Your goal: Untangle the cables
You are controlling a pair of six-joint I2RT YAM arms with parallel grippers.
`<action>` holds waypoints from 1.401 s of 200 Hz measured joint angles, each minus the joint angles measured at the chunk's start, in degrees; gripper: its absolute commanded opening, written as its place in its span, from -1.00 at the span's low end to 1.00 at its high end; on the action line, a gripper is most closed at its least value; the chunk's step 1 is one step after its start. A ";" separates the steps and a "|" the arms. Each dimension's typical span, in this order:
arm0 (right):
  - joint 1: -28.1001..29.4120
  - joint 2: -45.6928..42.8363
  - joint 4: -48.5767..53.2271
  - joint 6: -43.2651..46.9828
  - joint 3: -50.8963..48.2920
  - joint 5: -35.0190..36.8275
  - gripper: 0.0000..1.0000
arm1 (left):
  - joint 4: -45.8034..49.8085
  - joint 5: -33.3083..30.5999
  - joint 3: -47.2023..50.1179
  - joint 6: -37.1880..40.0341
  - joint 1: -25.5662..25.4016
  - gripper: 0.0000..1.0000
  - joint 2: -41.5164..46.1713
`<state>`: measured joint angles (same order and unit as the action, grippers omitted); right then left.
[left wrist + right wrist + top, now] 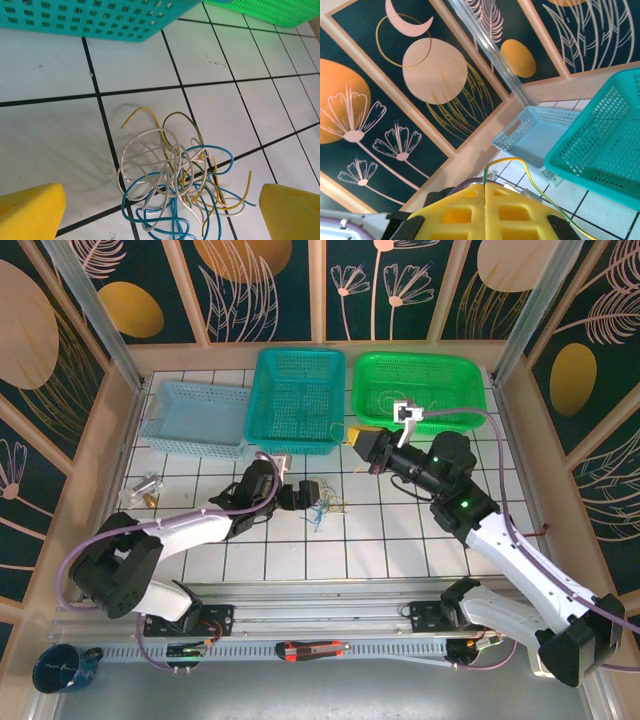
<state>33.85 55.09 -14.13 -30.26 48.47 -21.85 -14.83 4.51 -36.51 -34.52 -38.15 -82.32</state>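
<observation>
While the left gripper [162,212] hangs low over the table with its jaws fully released, the cables [175,190] lie on the white tiles below and beyond its two yellow fingers [32,210], touching neither. You have blue, whitish and yellow-green strands looped through one another there; none of that knot looks separated. Right gripper [485,192]: jaws clenched on one yellow-green wire [512,161], which arcs up out of the seam and trails away past one finger, held apart from the heap, with the teal basket [600,145] beyond the fingertips. Judgement: another strand out, most of the job left; you would next need a loose end from the pile.
</observation>
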 measured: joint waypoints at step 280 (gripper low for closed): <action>-2.08 16.98 -4.70 -2.58 5.22 -0.66 -1.00 | 9.77 -9.84 -11.41 13.05 2.64 0.97 12.61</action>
<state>31.77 72.07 -18.83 -32.84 53.69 -22.50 -5.06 -5.32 -47.92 -21.47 -35.51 -69.71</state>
